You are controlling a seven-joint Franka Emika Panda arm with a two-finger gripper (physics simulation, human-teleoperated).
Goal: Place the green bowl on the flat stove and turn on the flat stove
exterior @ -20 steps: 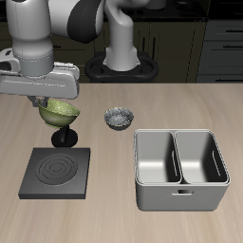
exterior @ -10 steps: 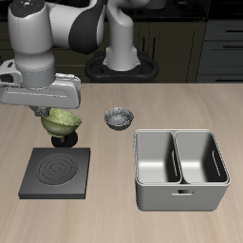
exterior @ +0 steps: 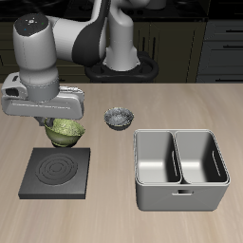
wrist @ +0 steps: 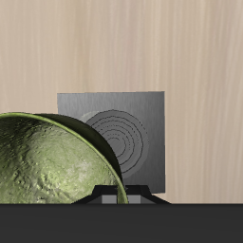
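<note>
My gripper (exterior: 54,127) is shut on the rim of the green bowl (exterior: 65,129) and holds it in the air just above the back edge of the flat stove (exterior: 57,172). The bowl is olive-green with a speckled inside and fills much of the wrist view (wrist: 47,161). The flat stove is a dark grey square plate with ring marks, lying near the table's front; it shows in the wrist view (wrist: 128,133) partly hidden by the bowl. Its knob is hidden behind the bowl in the exterior view.
A small grey-white patterned bowl (exterior: 118,118) sits farther back on the table. A grey two-compartment metal tray (exterior: 180,168) stands beside the stove, nearer the front edge. The robot's base (exterior: 123,59) is at the back.
My gripper has carried the green bowl forward and lower, from behind the stove toward its back edge. The knob that showed below the bowl is now covered by it.
</note>
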